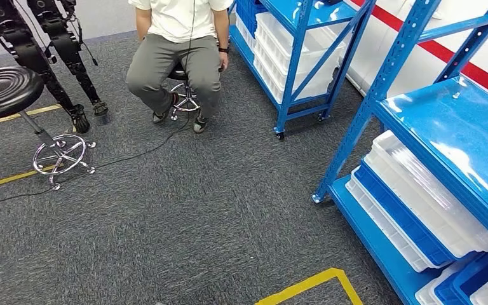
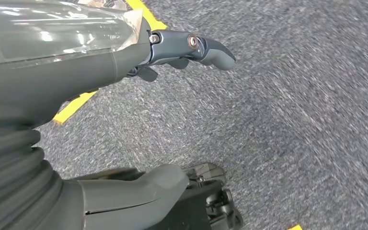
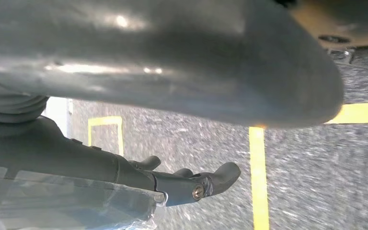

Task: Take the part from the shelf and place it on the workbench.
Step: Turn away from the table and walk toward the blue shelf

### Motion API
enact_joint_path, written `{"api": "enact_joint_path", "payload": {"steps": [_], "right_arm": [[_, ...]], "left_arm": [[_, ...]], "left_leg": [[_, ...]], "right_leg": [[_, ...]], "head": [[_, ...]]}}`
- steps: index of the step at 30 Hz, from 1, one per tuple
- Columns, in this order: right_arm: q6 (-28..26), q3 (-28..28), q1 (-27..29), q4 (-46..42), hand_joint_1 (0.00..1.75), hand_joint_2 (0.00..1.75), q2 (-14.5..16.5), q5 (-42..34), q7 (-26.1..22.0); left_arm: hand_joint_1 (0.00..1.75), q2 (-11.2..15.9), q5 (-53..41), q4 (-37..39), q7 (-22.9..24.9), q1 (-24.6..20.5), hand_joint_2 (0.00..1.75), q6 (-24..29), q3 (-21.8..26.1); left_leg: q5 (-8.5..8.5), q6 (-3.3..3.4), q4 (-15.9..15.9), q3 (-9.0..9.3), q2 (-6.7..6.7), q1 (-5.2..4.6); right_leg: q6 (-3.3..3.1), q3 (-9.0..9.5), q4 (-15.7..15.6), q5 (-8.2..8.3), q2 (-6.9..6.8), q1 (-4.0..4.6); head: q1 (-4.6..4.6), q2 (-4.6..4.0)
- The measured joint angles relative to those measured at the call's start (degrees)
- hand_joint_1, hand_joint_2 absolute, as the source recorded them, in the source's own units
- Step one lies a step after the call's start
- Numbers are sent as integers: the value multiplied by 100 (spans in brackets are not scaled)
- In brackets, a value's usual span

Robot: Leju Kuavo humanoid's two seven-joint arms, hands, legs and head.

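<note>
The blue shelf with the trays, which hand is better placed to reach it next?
Probably the right. The blue shelf stands on the robot's right side, white trays below its top board. Both the left hand and right hand hang over carpet, apparently holding nothing.

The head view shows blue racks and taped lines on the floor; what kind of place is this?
Probably a workshop or test lab set up like a small warehouse: blue steel shelves holding stacked plastic bins, yellow floor tape on grey carpet, and a person seated on a stool nearby.

No readable text, labels or numbers anywhere (shelves included).
</note>
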Motion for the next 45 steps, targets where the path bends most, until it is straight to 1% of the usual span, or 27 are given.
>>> {"api": "enact_joint_path", "payload": {"steps": [2, 3, 4, 6, 7, 9, 11, 13, 15, 17, 18, 20, 22, 24, 26, 28, 29, 30, 32, 33, 35, 37, 39, 41, 43, 44, 45], "right_arm": [[0, 0, -10, -1, 0, 0, 2, 0, -1], [0, 0, -20, -2, 0, 0, 7, 0, -2], [0, 0, -28, -2, 0, 0, 12, 0, -3], [-1, 0, -23, -2, 0, 0, 17, 0, -4], [-2, 0, -17, -2, 0, 0, 18, 0, -3], [-2, 0, -16, -3, 0, 0, 23, 0, 5], [-2, 0, -20, -4, 0, 0, 32, 0, 10], [-2, 0, -12, -4, 0, 0, 37, 0, 9], [-5, 0, -5, -4, 0, 0, 42, 0, -1], [-13, 0, -12, -4, 0, 0, 60, 0, -21], [-16, 0, -18, -4, 0, 0, 73, 0, -31], [-22, 0, -18, -4, 0, 0, 93, 0, -40], [-24, 0, -1, -4, 0, 0, 96, 0, -41], [-24, 0, 0, -4, 0, 0, 89, 0, -42], [-24, 0, -16, -4, 0, 0, 85, 0, -43], [-24, 0, -16, -4, 0, 0, 85, 0, -43], [-25, 0, -6, -4, 0, 0, 84, 0, -40], [-27, 0, 3, -4, 0, 0, 81, 0, -34], [-32, 0, 7, -4, 0, 0, 79, 0, -11], [-34, 0, -2, -4, 0, 0, 83, 0, 2], [-37, 0, -17, -7, 0, 0, 97, 0, 18], [-39, 0, -17, -8, 0, 0, 101, 0, 24], [-39, -1, -15, -9, 0, 0, 104, 0, 28], [-39, -2, -18, -11, 0, 0, 114, 0, 31], [-39, -2, -17, -12, 0, 0, 123, 0, 31], [-39, -2, -12, -12, 0, 0, 125, 0, 31], [-39, -2, -8, -12, 0, 0, 125, 0, 31]], "left_arm": [[0, -2, 7, -1, -2, 1, 175, -1, 0], [0, -1, 13, -2, -3, 0, 175, -1, 0], [0, -1, 18, -2, -4, -6, 175, -1, 0], [0, -9, 26, -3, -9, -24, 175, -2, -1], [0, -15, 27, -3, -13, -33, 175, -2, -2], [0, -20, 28, -3, -19, -29, 175, -3, -2], [0, -16, 30, -2, -22, -5, 175, -2, -1], [0, 9, 31, -2, -66, 19, 175, -53, 0], [0, 55, 30, -2, -147, 35, 175, -157, 0], [0, 108, 30, -2, -207, 47, 175, -232, 0], [0, 133, 29, -2, -223, 51, 175, -249, -1], [0, 164, 32, -2, -216, 51, 175, -243, -1], [0, 151, 39, -2, -168, 34, 175, -168, 1], [0, 109, 41, -3, -126, 12, 175, -86, 2], [0, 80, 35, -3, -119, 7, 175, -82, 2], [0, 87, 21, -2, -141, 14, 175, -153, 1], [0, 97, 15, -2, -157, 16, 175, -199, 1], [0, 107, 9, -2, -173, 16, 175, -237, 1], [0, 124, 3, -3, -193, 16, 175, -275, 1], [0, 133, 0, -2, -200, 19, 175, -281, 1], [0, 154, -8, -2, -209, 25, 175, -284, 0], [0, 163, -10, -2, -214, 22, 175, -285, -1], [0, 168, -11, -2, -216, 15, 175, -286, -2], [0, 180, -13, -2, -217, 26, 175, -287, -2], [0, 195, -13, -1, -217, 52, 175, -287, -2], [0, 201, -12, -1, -217, 62, 175, -287, -2], [0, 207, -11, -1, -217, 68, 175, -287, -2]], "left_leg": [[-28, -50, 9, 27, 119, -17], [-50, -89, 14, 46, 170, -30], [-72, -129, 14, 72, 218, -38], [-103, -212, -5, 132, 304, -24], [-139, -253, 19, 146, 252, -4], [-411, -307, 366, 20, -54, 30], [-849, -320, 1127, -329, -349, 44], [-1003, -325, 1678, -633, -414, 50], [-683, -312, 1418, -579, -441, 60], [-212, -278, 626, -267, -667, 74], [-68, -261, 316, -147, -782, 78], [-5, -225, 91, -67, -890, 59], [22, -157, 48, -50, -757, 39], [72, -71, -43, -12, -614, 48], [88, -29, -87, 11, -440, 48], [76, -30, -84, 11, -259, 45], [68, -42, -82, 13, -181, 47], [57, -58, -79, 19, -107, 54], [21, -115, -59, 51, 21, 60], [-8, -157, -45, 74, 74, 51], [-65, -240, -26, 135, 173, 19], [-103, -307, -37, 197, 276, 27], [-260, -367, 111, 170, 110, 72], [-670, -390, 743, -105, -242, 98], [-1016, -372, 1540, -506, -393, 93], [-1026, -355, 1734, -627, -409, 92], [-905, -330, 1687, -635, -418, 91]], "right_leg": [[37, 485, -853, 274, -259, 1], [8, 625, -1111, 358, -353, 15], [-41, 663, -1204, 391, -396, 40], [-152, 648, -1215, 405, -288, 66], [-200, 665, -1233, 413, -228, 41], [-307, 710, -1266, 458, -100, -21], [-368, 715, -1263, 480, 39, -14], [-378, 717, -1256, 480, 204, 11], [-377, 742, -1250, 475, 380, 20], [-359, 755, -1233, 462, 547, 31], [-340, 742, -1221, 453, 622, 41], [-275, 676, -1210, 442, 738, 56], [-202, 619, -1203, 441, 776, 54], [-192, 487, -949, 301, 497, 68], [-225, 128, -248, -43, 168, 63], [-193, -231, 443, -293, 98, 33], [-141, -260, 506, -283, 81, 12], [-74, -161, 327, -185, 47, -10], [42, 308, -539, 141, -196, -56], [55, 516, -907, 275, -350, -50], [-17, 658, -1189, 382, -504, -20], [-121, 650, -1175, 391, -367, -7], [-216, 675, -1182, 416, -235, -42], [-296, 670, -1188, 447, -94, -53], [-340, 654, -1185, 464, 68, -9], [-349, 654, -1183, 468, 155, 13], [-353, 661, -1182, 470, 240, 28]], "head": [[9, 0], [3, 0], [-5, 0], [-15, 0], [-24, 0], [-49, 0], [-76, 0], [-79, 0], [-79, 0], [-84, 0], [-84, 0], [-86, 0], [-85, 0], [-62, 0], [-27, 0], [-13, 0], [-14, 0], [-12, 0], [-6, 0], [4, 0], [-3, 0], [-27, 0], [-60, 0], [-99, 0], [-106, 0], [-107, 0], [-106, 0]]}}
